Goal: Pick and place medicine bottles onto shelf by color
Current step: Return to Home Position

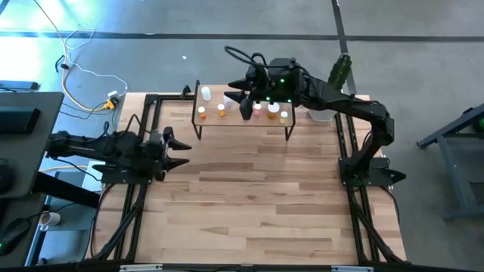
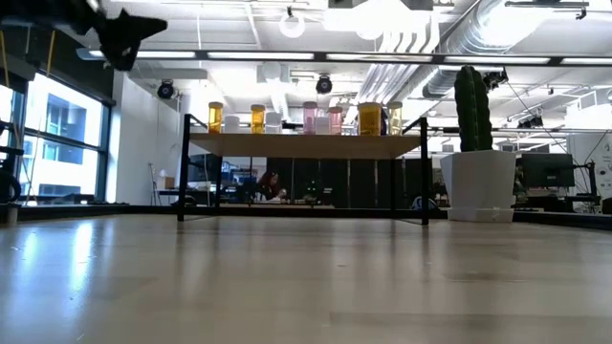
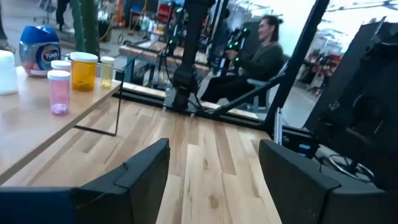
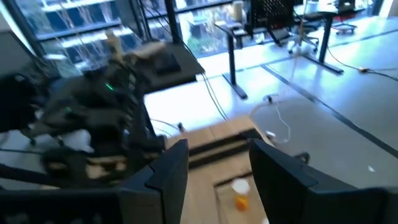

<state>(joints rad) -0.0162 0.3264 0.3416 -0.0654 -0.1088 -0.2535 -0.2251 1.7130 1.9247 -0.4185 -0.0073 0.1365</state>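
Left gripper [image 1: 175, 149] hanging above the left side of the table [image 1: 249, 211], fingers spread wide with nothing between them, well apart from the shelf [image 2: 306, 146]. On that shelf, at the table's far edge, all the medicine bottles [image 1: 273, 108] in view, grouped by colour: seen from the low camera, amber bottles [image 2: 216, 117] at the left end, pink bottles [image 2: 310, 117] in the middle, a wider amber bottle [image 2: 369, 118] toward the right; seen from the left wrist, also a blue jar [image 3: 38, 48] and a white bottle [image 3: 5, 71] among them. None visible on the tabletop itself, so sorting judged finished. Right gripper [image 1: 246, 109] above the middle of the shelf, likewise agape and holding nothing. Cactus in a white pot [image 2: 475, 182] just right of the shelf. Likely light, rigid, smooth plastic, easily toppled; best pinched round the body just under the cap, gently, and kept upright
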